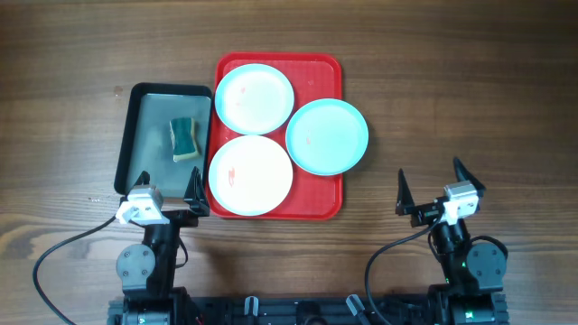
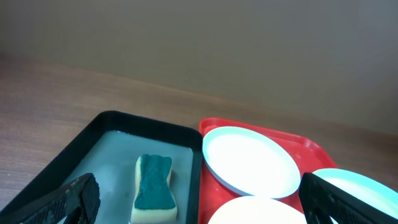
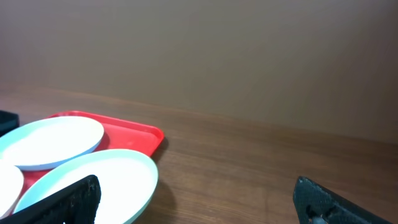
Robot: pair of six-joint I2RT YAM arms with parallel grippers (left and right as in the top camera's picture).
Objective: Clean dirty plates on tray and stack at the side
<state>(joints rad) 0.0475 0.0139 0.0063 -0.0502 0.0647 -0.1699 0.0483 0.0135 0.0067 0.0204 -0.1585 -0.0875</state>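
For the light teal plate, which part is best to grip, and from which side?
Grip the light teal plate at its right rim, the part that juts past the red tray over the table. Come from the right with the open right claw: there one finger can probably slip under the rim.

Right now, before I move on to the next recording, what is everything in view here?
red tray: one, bright red, middle of the table
far white plate: one, white with teal rim, far end of the red tray
near white plate: one, white with teal rim, near end of the red tray, smeared red
teal plate: one, light teal, overhanging the red tray's right rim
grey tray: one, grey with black rim, left of the red tray
sponge: one, green over yellow, in the grey tray
table: one, brown wood
left fingers: two, black, open, empty
right fingers: two, black, open, empty
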